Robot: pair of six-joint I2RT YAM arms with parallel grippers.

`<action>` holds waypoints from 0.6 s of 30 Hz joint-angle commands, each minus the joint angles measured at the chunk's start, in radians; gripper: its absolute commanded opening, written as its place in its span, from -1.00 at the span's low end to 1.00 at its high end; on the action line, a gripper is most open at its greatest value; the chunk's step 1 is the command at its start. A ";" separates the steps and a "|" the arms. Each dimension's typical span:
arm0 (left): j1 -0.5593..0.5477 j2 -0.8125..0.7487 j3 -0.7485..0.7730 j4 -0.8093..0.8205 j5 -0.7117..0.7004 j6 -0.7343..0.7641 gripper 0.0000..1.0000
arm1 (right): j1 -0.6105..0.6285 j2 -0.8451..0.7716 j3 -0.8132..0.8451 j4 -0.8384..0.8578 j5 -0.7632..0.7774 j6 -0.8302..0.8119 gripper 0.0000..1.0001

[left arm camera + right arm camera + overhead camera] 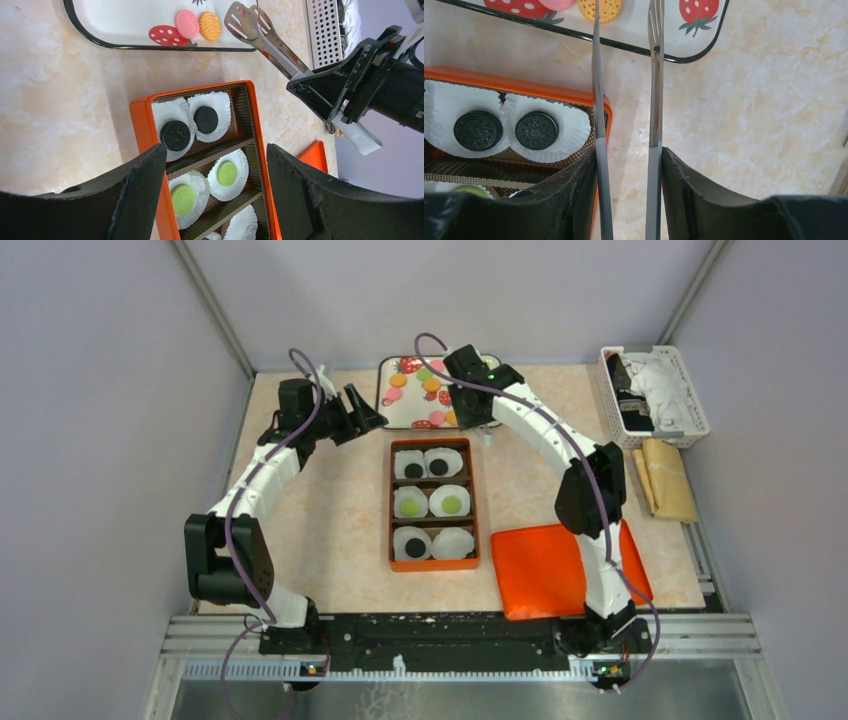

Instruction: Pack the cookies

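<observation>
Cookies (432,385): the loose ones lie in a bunch on the tray (405,412) at the far edge, mid. Five more sit in paper cups in the box (390,505) at worktop centre: 3 black, 2 green. The cup (453,543) at the box's near-right end is empty, so by my read one slot is left to fill.

R gripper (626,165) is clamped on the tongs (655,100). Their blades stand apart w/ nothing btwn them, tips over the tray's near-right corner, close to a pink (187,23) and an orange cookie (210,26). L gripper (215,155) has jaws apart, holds nothing, and hangs above the bare worktop just off the tray's left side.

Risks, as I judge them:
- The pink and orange cookies lie touching, so the blades may catch both or push one aside.
- Discs are thin and flat on a smooth tray. Blades may skid off the rim of a disc and flick it off the tray.
- Too hard a squeeze could crack a cookie. Too light, and it drops on the way across the filled cups.
- A low tong tip could snag the tray's black lip or the box wall.
- Cups look light and may tip or ride up on release.
- The arms are near each other at the tray, so L could get bumped if R swings wide.
</observation>
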 commanded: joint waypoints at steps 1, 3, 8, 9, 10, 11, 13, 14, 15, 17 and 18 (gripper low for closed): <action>0.004 -0.031 0.020 0.049 0.020 -0.001 0.59 | -0.003 0.000 0.095 -0.015 -0.018 -0.003 -0.08; 0.005 -0.032 0.022 0.047 0.017 0.001 0.59 | -0.001 0.008 0.098 -0.014 -0.029 -0.005 -0.08; 0.005 -0.030 0.025 0.047 0.018 0.001 0.59 | -0.001 0.056 0.159 -0.058 -0.044 -0.015 -0.07; 0.005 -0.031 0.025 0.047 0.019 0.001 0.59 | -0.002 0.070 0.176 -0.072 -0.045 -0.017 -0.07; 0.005 -0.031 0.026 0.047 0.019 0.001 0.59 | -0.002 0.082 0.189 -0.084 -0.047 -0.019 -0.07; 0.005 -0.033 0.025 0.047 0.019 0.001 0.59 | -0.002 0.090 0.196 -0.091 -0.050 -0.020 -0.07; 0.005 -0.034 0.023 0.046 0.016 0.003 0.59 | -0.002 0.100 0.200 -0.096 -0.057 -0.020 -0.07; 0.005 -0.034 0.022 0.046 0.015 0.004 0.59 | -0.001 0.103 0.198 -0.097 -0.063 -0.018 -0.07; 0.005 -0.034 0.022 0.046 0.016 0.004 0.59 | 0.000 0.108 0.198 -0.097 -0.065 -0.018 -0.07; 0.007 -0.033 0.022 0.046 0.017 0.004 0.59 | 0.001 0.114 0.201 -0.105 -0.058 -0.015 -0.07; 0.007 -0.033 0.022 0.045 0.017 0.005 0.59 | 0.002 0.117 0.201 -0.108 -0.056 -0.016 -0.07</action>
